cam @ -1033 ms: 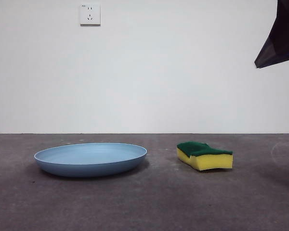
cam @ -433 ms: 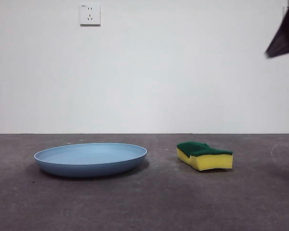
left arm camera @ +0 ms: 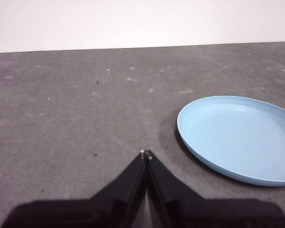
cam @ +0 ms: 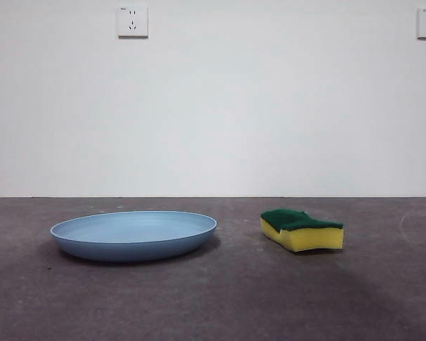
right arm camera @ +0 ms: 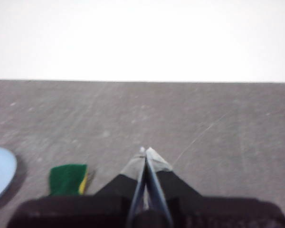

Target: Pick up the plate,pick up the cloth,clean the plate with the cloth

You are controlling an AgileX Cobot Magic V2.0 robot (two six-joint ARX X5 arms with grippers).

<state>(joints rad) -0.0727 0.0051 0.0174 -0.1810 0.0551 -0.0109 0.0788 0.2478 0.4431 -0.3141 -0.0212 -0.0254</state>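
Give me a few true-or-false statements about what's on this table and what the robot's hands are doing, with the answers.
1. The plate is light blue. True.
2. The sponge lies inside the plate. False: it rests on the table, apart from the plate.
3. The sponge's green layer faces up. True.
4. The left hand is gripping the plate's rim. False: it is shut on nothing, beside the plate.
5. The right hand holds the sponge. False: it is shut and empty, with the sponge off to one side.

text: none readable | labels: none | signs: none
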